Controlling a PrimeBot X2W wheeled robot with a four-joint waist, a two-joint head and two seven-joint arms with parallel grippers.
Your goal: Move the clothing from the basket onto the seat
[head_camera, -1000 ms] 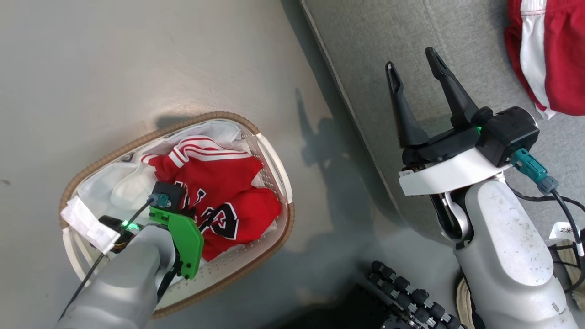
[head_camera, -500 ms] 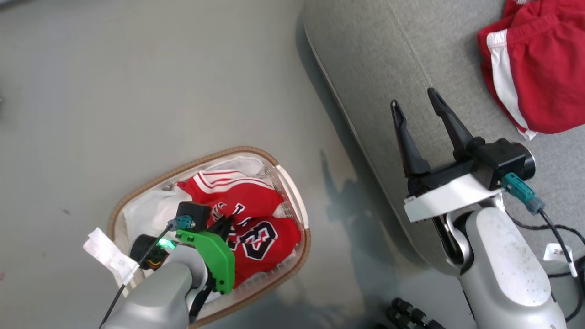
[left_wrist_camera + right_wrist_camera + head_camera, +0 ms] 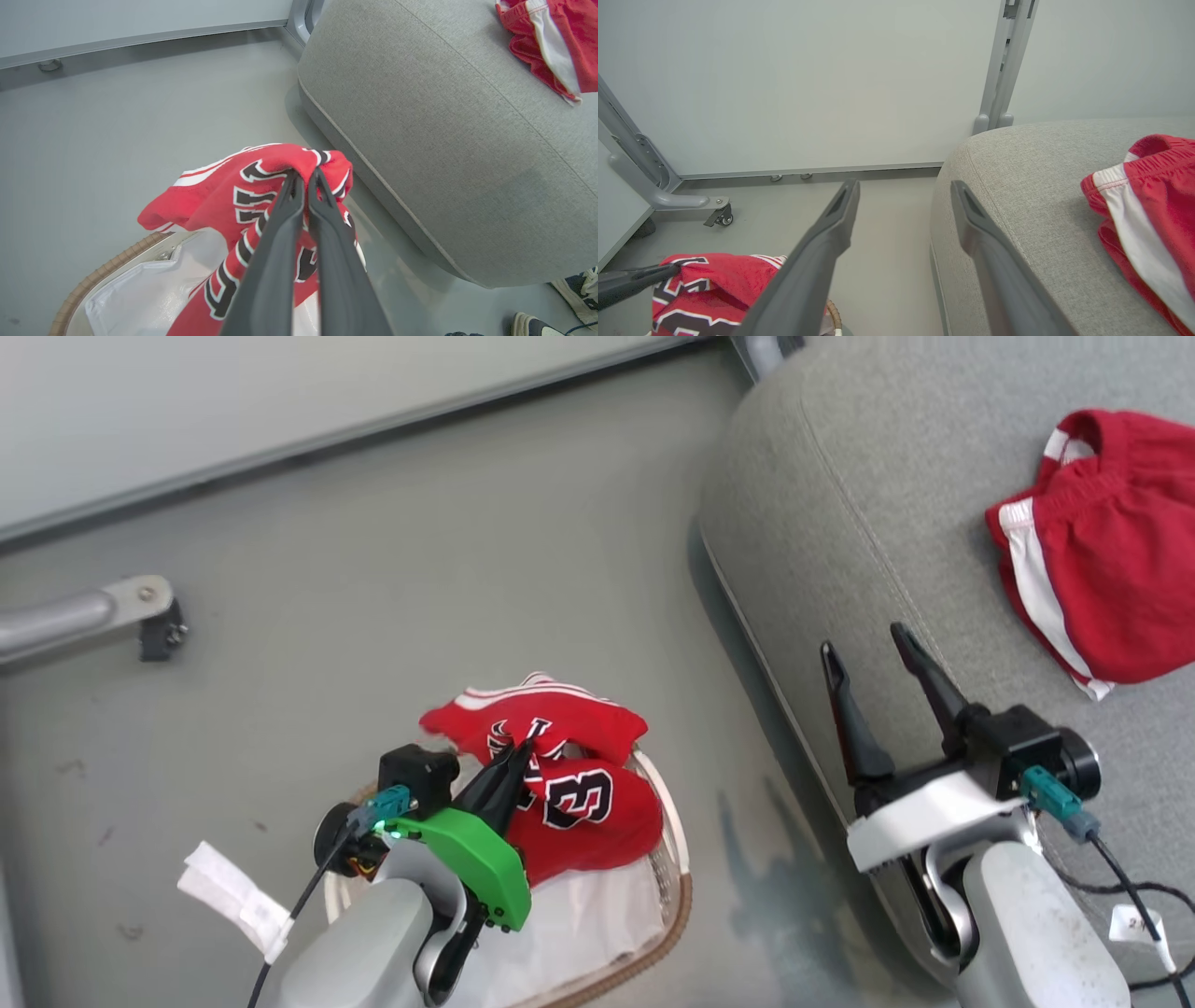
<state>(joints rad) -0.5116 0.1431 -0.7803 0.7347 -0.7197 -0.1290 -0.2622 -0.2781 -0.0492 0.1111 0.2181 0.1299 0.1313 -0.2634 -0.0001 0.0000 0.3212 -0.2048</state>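
My left pincer (image 3: 304, 176) is closed tight on a fold of the red sports jersey with black-and-white lettering and a "3" showing (image 3: 571, 786). The two dark fingers meet at the tips with only the cloth between them. The jersey hangs bunched from that pinch above the oval white perforated plastic laundry basket with the brown woven rim (image 3: 680, 907), which stands on the grey floor (image 3: 373, 569). Its lower folds droop toward the basket's mouth. I cannot tell whether they touch the plain white liner cloth (image 3: 590, 917) lying crumpled inside.

The large grey fabric-upholstered seat cushion with the rounded corner and stitched seam (image 3: 840, 523) stands just beside the basket on my right, with a strip of floor between them. The red shorts with white side stripes (image 3: 1111, 569) lie rumpled on top of it, well in from the rounded corner and well apart from the jersey.

My right pincer (image 3: 864, 642) hovers over the cushion's near edge. Its fingers are spread wide with nothing between them, and they point along the seam toward the corner. From the right wrist, one finger lies over the floor and the other over the cushion, with the jersey low at the left.
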